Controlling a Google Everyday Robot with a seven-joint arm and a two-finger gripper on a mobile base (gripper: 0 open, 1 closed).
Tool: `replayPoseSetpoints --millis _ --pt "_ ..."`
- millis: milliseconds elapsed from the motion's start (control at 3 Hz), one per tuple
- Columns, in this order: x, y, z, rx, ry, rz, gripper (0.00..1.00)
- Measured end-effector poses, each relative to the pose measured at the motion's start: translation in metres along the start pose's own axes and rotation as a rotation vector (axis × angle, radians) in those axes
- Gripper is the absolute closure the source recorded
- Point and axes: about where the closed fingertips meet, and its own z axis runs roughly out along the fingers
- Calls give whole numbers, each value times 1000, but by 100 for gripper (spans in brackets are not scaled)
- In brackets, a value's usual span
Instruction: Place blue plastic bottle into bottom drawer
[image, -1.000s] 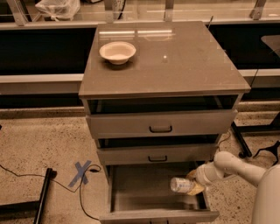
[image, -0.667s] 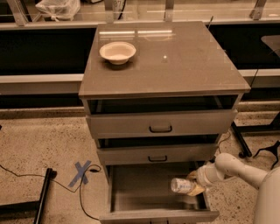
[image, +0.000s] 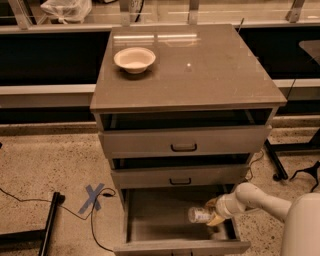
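Note:
The blue plastic bottle (image: 200, 215) lies on its side, wide end toward the left, inside the open bottom drawer (image: 150, 220). My gripper (image: 213, 212) reaches in from the right at the end of the white arm and is shut on the bottle's right end. The bottle sits low over the right half of the drawer floor; I cannot tell whether it touches the floor. The drawer is pulled well out, with its flat grey front (image: 180, 247) at the lower edge of the view.
Two shallower drawers (image: 183, 142) with black handles stand slightly open above. A white bowl (image: 134, 59) sits on the cabinet top (image: 200, 70). A blue tape X (image: 93, 197) and cables lie on the floor at left. A black stand leg (image: 50, 220) is at lower left.
The gripper and bottle have moved a little left and down, staying in the right part of the bottom drawer.

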Motion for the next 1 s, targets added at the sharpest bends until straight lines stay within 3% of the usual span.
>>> replayPoseSetpoints --millis 333,667,1000 --pt "-2 -1 15 7 -25 -19 100" --pt "-6 -2 31 -16 -39 -8 83" --pt "-11 -3 45 -42 -52 17 59"
